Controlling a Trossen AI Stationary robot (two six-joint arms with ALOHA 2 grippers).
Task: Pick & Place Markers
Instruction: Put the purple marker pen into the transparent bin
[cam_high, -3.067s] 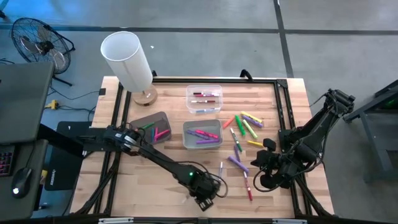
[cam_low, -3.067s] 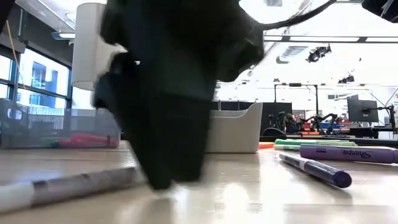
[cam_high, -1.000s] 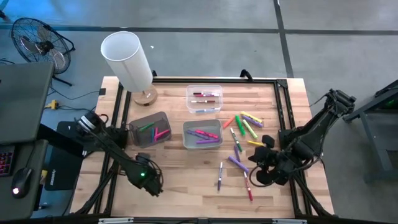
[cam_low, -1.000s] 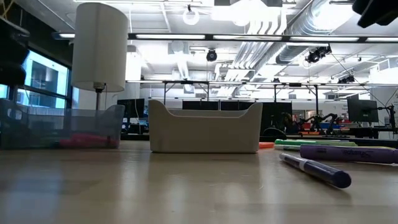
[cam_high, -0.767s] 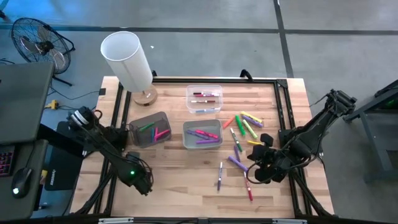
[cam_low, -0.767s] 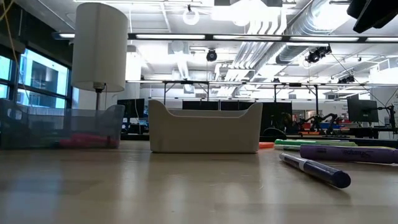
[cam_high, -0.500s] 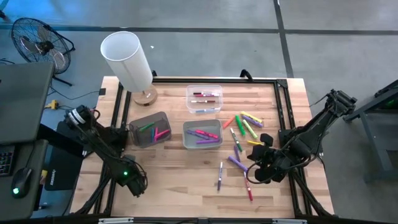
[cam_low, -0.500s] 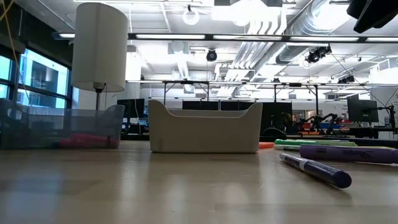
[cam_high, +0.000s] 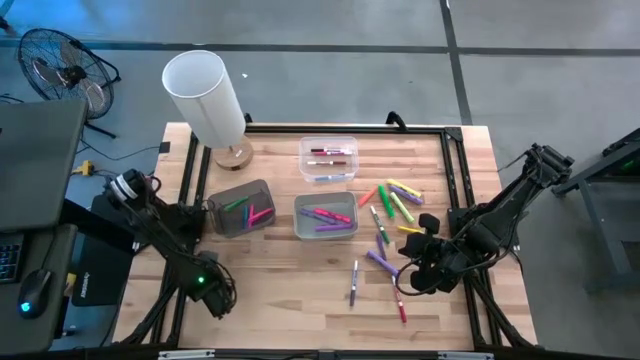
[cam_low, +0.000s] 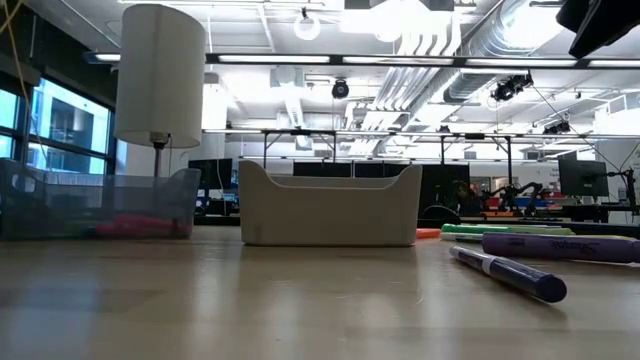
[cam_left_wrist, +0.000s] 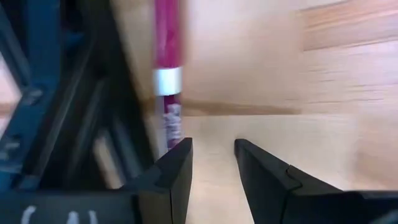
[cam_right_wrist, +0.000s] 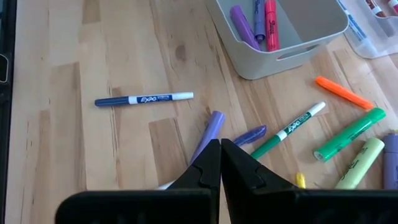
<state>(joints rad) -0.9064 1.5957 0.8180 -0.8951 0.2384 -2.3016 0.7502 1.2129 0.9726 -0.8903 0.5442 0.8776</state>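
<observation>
The loose thin coloured markers (cam_high: 385, 235) lie scattered at the centre right of the high view, mostly pointing up and down the frame, and the right gripper (cam_high: 408, 277), fingers pressed together, is just beside them. The left gripper (cam_high: 212, 297), fingers slightly apart, hangs far off at lower left.

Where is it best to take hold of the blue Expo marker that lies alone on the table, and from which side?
Grip the blue Expo marker at mid-barrel, straight down from above, fingers across its length. It lies flat and alone, with bare table on both long sides, so fingers fit there. The right gripper, shut at this moment, is nearer.
</observation>
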